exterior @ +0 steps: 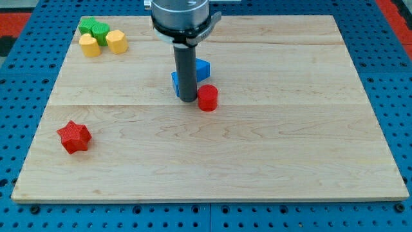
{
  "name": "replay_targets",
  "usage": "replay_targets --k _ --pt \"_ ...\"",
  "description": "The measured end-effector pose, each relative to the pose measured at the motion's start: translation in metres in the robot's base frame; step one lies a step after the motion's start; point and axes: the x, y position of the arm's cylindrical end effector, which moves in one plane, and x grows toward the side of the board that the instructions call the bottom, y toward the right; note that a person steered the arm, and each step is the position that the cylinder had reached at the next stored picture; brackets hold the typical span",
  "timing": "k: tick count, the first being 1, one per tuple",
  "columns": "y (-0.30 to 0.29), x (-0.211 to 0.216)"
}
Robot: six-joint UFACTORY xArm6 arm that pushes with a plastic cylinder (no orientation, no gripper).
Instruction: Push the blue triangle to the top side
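Near board centre: my tip, end of a dark upright rod; it is a bare rod, with no claw to release or clench.
Two blue blocks: directly behind the rod, one touching it, partly hidden; shapes cannot be told.
Red cylinder: just right of the tip, apparently touching.
Red star: well left of the tip, toward the view's bottom.
Two green blocks, two yellow blocks: clustered far upper left of the tip.
Board: pale wood.
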Motion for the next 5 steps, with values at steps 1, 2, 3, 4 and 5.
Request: replay_targets --k 1,2,3,4,5 --pt "-0.001 -0.033" --pt "0.008 -0.063" --pt "0.011 -0.095" --pt "0.059 -0.097" --pt "0.07 -0.111"
